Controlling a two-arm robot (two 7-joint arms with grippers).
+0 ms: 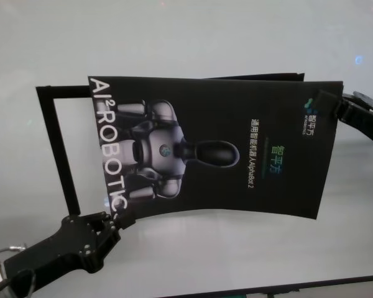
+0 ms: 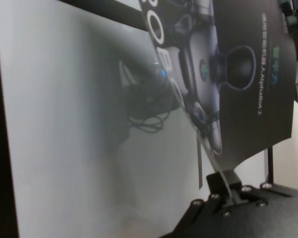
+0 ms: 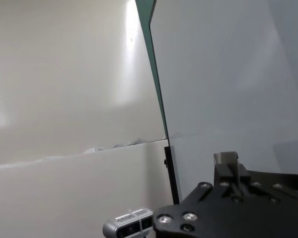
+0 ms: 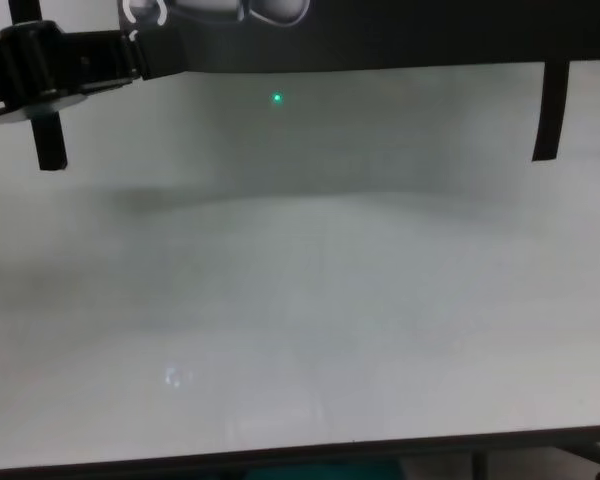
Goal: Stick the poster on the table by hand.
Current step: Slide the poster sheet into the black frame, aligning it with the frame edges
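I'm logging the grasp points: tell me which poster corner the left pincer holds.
The near corner at the lettered "ROBOTIC" end of the poster is in the left pincer. The right pincer grips the far corner at the opposite, logo end.

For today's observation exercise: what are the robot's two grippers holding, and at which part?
Both hold the large glossy black poster: the left gripper pinches its near-left corner by the white lettering, the right gripper its far-right corner.

Glossy black paper poster (image 1: 236,155) above smooth, faintly reflective white-grey table (image 1: 174,37).
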